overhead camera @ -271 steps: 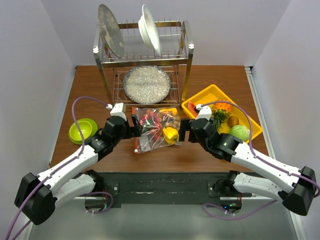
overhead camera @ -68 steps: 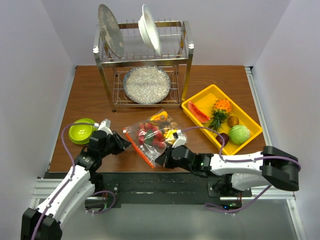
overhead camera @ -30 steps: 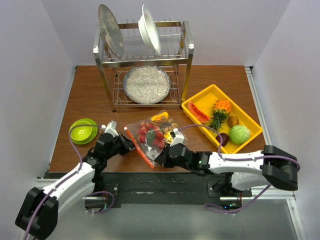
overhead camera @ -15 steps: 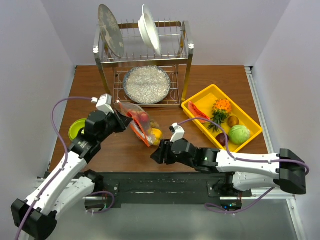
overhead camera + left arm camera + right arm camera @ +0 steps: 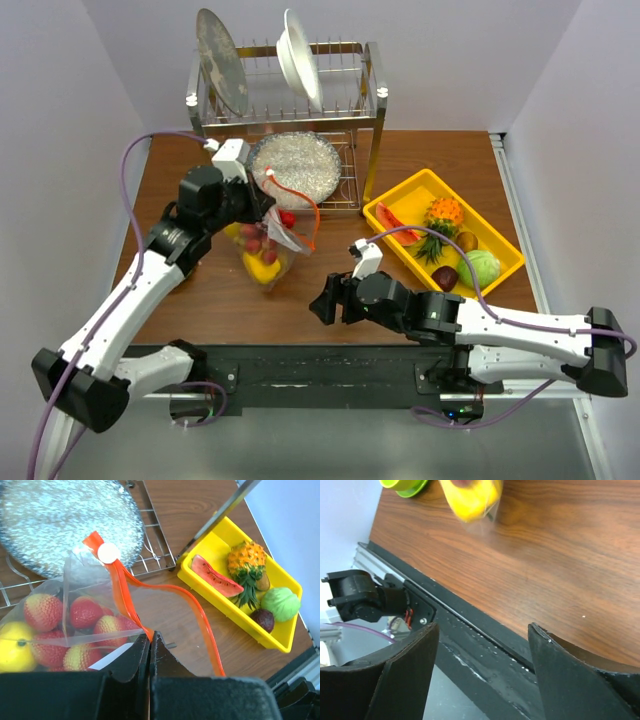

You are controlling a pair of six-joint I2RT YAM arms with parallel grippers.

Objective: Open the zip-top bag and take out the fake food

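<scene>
Field notes: the left gripper (image 5: 150,638) was pinched on the crinkly clear plastic zip-top bag (image 5: 80,587), hung before the wire dish rack (image 5: 345,121). Its fingers hid the bag's top edge. Glossy red and yellow fake food (image 5: 85,612) showed inside. The right gripper (image 5: 481,629) stood spread, empty; bag blurred, cut off there.

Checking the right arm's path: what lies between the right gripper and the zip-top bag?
Nothing but bare table between the right gripper and the zip-top bag; the top view shows it.
</scene>
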